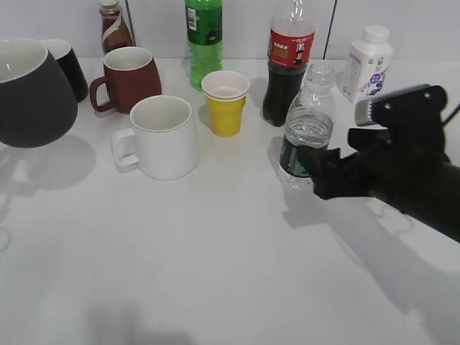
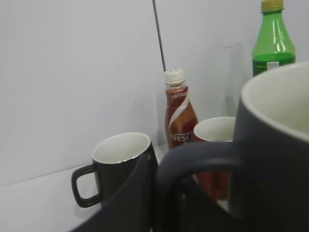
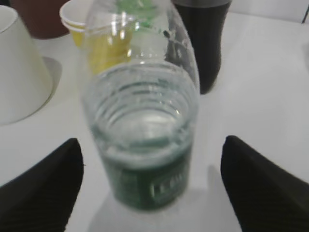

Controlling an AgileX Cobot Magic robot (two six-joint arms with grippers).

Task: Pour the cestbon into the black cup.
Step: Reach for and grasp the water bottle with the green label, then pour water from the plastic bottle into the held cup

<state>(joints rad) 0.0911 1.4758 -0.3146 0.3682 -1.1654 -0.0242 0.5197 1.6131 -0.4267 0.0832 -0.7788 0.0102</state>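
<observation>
The clear ribbed water bottle, capless with a dark green label, stands upright on the white table just ahead of the right gripper's spread, untouching fingers. The matte black cup, rounded and white inside, hangs lifted at far left; the left gripper is closed on it.

white mug, yellow cup — cola btl

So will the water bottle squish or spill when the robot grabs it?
Probably squishes a little: the cestbon looks like thin ribbed plastic. It could spill, since no cap shows and water fills about half. The right gripper is open just short of it.
</observation>
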